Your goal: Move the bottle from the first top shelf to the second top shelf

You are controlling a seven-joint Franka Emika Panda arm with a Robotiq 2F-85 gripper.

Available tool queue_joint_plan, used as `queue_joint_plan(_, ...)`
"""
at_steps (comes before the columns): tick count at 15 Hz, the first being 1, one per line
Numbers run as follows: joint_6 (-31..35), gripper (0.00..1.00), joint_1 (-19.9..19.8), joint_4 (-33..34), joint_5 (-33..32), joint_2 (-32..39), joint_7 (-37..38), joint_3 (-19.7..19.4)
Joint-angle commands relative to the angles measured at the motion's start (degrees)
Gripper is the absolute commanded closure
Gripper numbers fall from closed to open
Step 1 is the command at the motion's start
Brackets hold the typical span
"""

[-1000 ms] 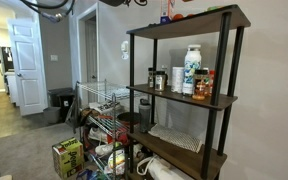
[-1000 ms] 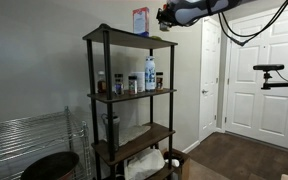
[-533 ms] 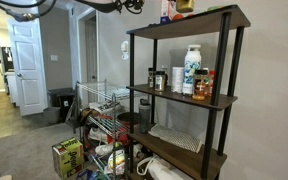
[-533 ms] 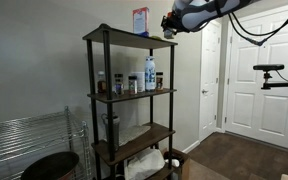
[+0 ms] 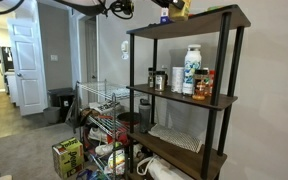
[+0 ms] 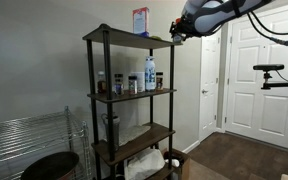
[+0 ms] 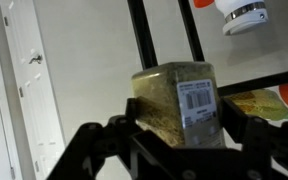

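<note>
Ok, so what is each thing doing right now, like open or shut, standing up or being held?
tool: shut on the bottle.
bottle: held in the tool, up by the top shelf.
white jug: standing upright on the second shelf, cap on.
white door: shut.
</note>
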Motion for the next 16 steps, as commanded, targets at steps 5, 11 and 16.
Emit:
queue_joint_plan(5, 10.2, 0.43, -1.49, -3.63, -8.64, 0.19, 4.87, 1.08)
queue_joint_plan(11, 10.94, 0.43, -0.33, -4.34, -8.59, 2.02, 4.18, 0.25)
queue_joint_plan(16, 11.88, 0.43, -0.48, -3.93, -7.88, 3.44, 3.94, -0.5)
